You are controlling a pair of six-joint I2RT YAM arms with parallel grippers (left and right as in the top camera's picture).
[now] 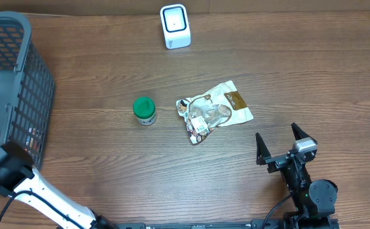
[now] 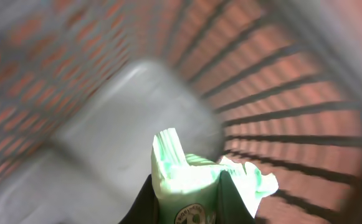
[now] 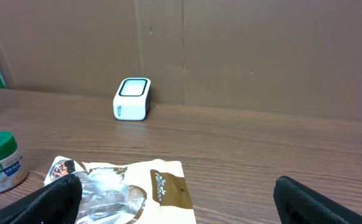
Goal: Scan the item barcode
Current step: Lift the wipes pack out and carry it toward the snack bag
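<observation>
One green packet [image 2: 184, 174], seemingly lengthwise outward between left fingers [image 2: 235, 202]

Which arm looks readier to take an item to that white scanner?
The left, probably. The left gripper is shut on a green-and-white packet already lifted, moving up out of the basket. The right gripper stands open and empty.

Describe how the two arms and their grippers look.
The left arm has a white tube link between black joint housings, with a thin black cable beside it. The right arm is black, with a small grey block at the wrist and a black cable looping below; the right gripper has two tapered black fingers.
</observation>
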